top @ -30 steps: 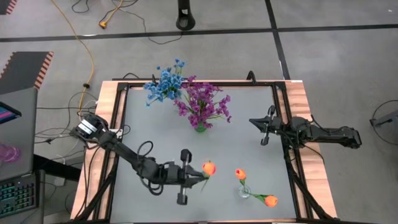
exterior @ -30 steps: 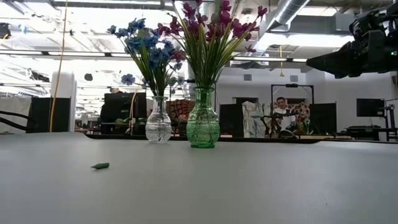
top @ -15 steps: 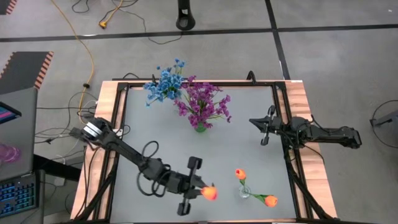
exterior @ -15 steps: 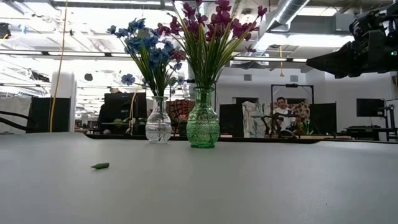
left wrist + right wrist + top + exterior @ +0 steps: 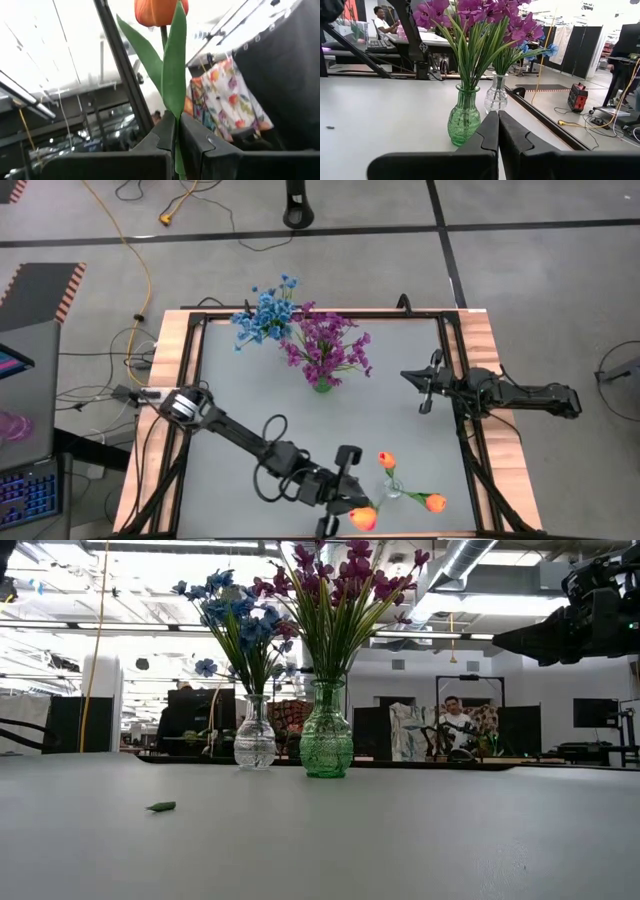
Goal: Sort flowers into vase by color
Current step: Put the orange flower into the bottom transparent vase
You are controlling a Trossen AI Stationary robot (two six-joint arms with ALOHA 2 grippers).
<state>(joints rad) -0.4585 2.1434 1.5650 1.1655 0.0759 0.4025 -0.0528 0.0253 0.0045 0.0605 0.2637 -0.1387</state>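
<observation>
Near the bottom centre of the high view, the left pincer [image 5: 343,505] is clamped on the thin green stem of an orange-red tulip bud [image 5: 362,519], which shows just left of a small clear glass vase [image 5: 393,491]. That vase holds two more orange-red tulips: one bud [image 5: 386,461] above it in the frame, the other [image 5: 434,503] leaning out to the lower right. The left wrist view shows the held tulip's stem and long green leaf [image 5: 175,65] pinched between the dark fingers [image 5: 162,135], with the bud [image 5: 159,11] at the top of the frame. Toward the upper middle of the grey worktop [image 5: 240,385], a green ribbed glass vase [image 5: 326,744] is filled with purple-magenta flower sprigs [image 5: 326,346], and just left of it a clear glass vase [image 5: 254,743] holds blue flower sprigs [image 5: 264,313]. A small green scrap [image 5: 161,806] lies on the worktop at the left of the low view. At the right edge of the worktop the right pincer [image 5: 426,388] waits with its fingers [image 5: 490,132] pressed together, holding nothing.
</observation>
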